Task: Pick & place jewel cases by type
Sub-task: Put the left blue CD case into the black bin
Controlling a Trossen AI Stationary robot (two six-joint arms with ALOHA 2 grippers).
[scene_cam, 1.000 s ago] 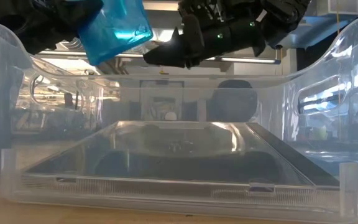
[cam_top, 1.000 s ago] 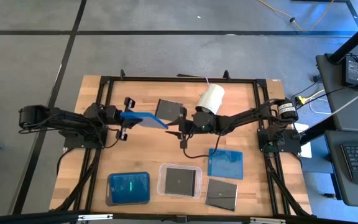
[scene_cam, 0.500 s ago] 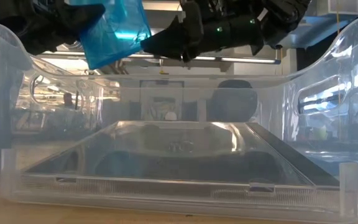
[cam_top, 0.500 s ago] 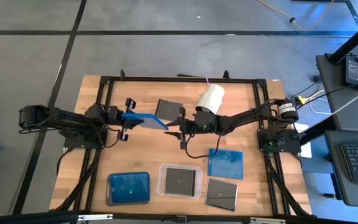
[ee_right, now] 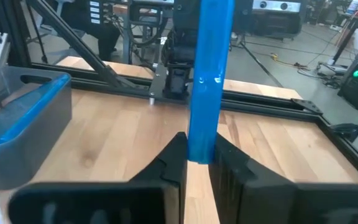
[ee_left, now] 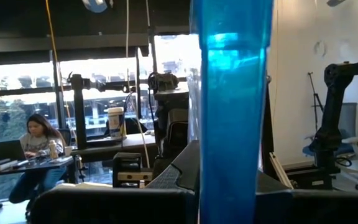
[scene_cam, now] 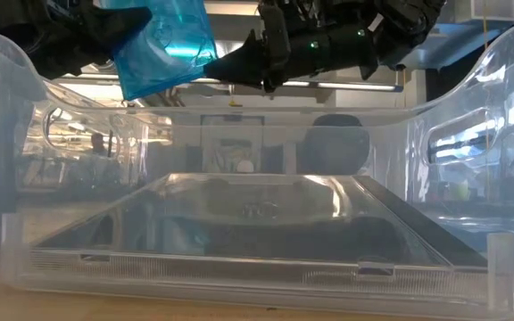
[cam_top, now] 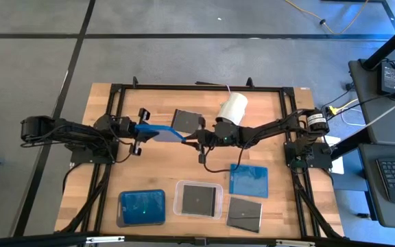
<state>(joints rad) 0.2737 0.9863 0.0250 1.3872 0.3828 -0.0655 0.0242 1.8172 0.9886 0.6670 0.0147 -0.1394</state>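
Blue case (cam_top: 162, 133) is held above the table (cam_top: 156, 171) at frame centre, clamped by the left pincer (cam_top: 140, 129) and by the right pincer (cam_top: 188, 137) at opposite edges.

Bare wood (cam_top: 160, 168) below mid-table grippers; white cylinder (cam_top: 233, 108), dark case (cam_top: 185, 119) crowd behind.

Counted around the white cylinder (cam_top: 233, 108): three translucent blue square plastic jewel cases (cam_top: 159, 132) (cam_top: 248, 180) (cam_top: 141, 206), three dark grey-black ones (cam_top: 186, 119) (cam_top: 245, 213) (cam_top: 199, 199); one clear shallow tray (cam_top: 180, 199), one dark grey tray (cam_top: 121, 209).
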